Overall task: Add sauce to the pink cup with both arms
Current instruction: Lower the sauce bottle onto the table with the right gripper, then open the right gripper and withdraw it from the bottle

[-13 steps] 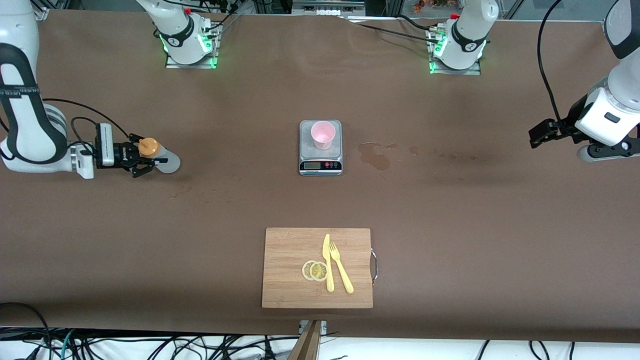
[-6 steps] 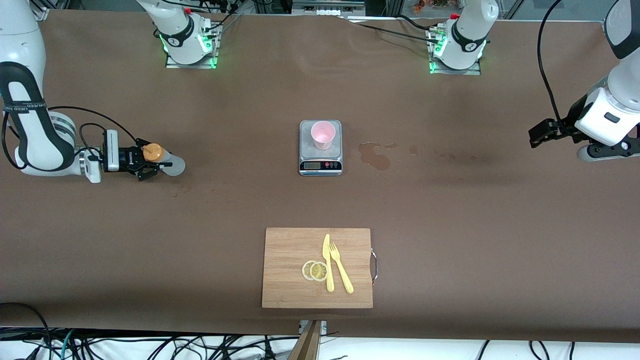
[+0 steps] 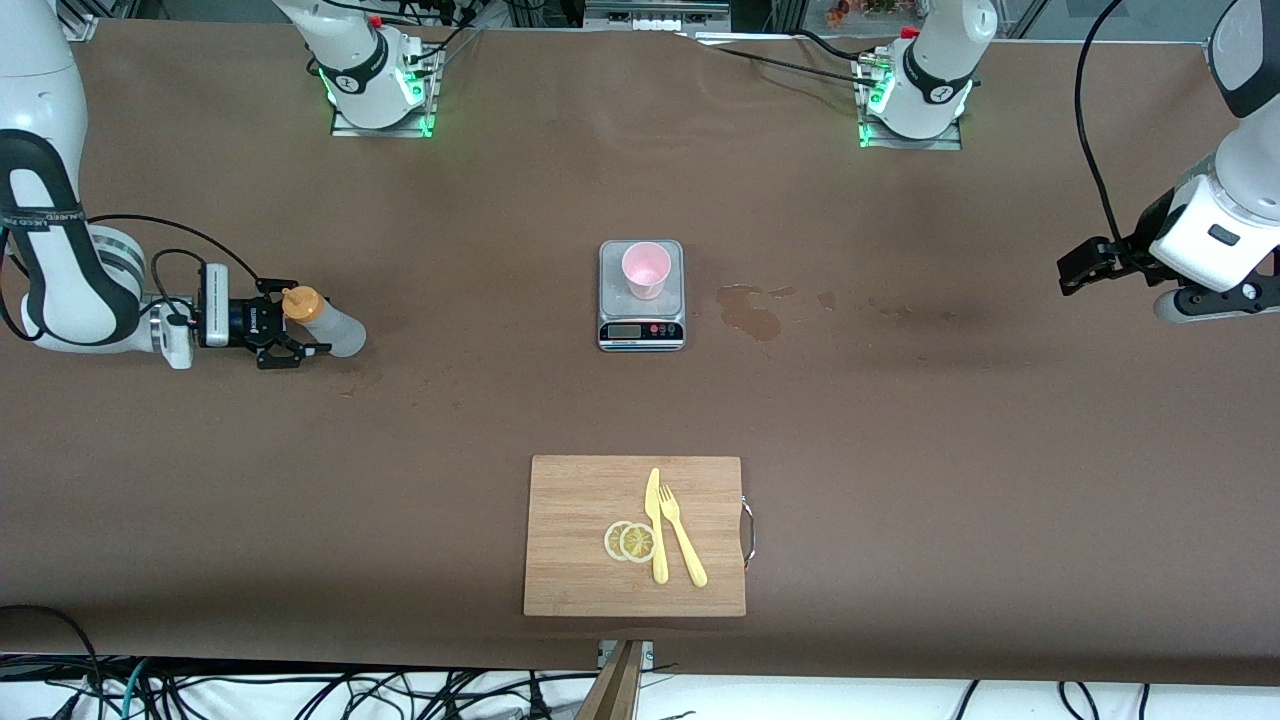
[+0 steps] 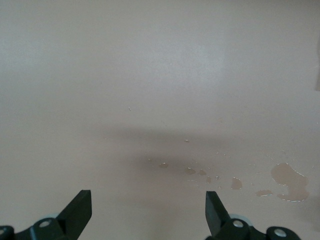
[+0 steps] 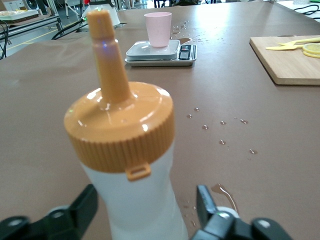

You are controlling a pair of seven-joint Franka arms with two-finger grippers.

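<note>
The sauce bottle (image 3: 330, 327), whitish with an orange nozzle cap, stands on the table at the right arm's end. My right gripper (image 3: 286, 334) is open, with its fingers on either side of the bottle's body (image 5: 140, 200), and small gaps show in the right wrist view. The pink cup (image 3: 646, 270) stands upright on the grey kitchen scale (image 3: 641, 332) at the table's middle. It also shows in the right wrist view (image 5: 158, 29). My left gripper (image 3: 1075, 272) waits open and empty over the left arm's end of the table, and in the left wrist view (image 4: 148, 215) only bare table lies under it.
A wooden cutting board (image 3: 580, 500) lies nearer the front camera than the scale, with a yellow knife (image 3: 655, 525), a fork (image 3: 682, 548) and lemon slices (image 3: 630, 541) on it. A wet spill (image 3: 750, 312) lies beside the scale toward the left arm's end. Droplets (image 5: 220, 132) lie near the bottle.
My right gripper has come lower and opened around the bottle's body. The bottle has shifted slightly. The left arm has not moved.
</note>
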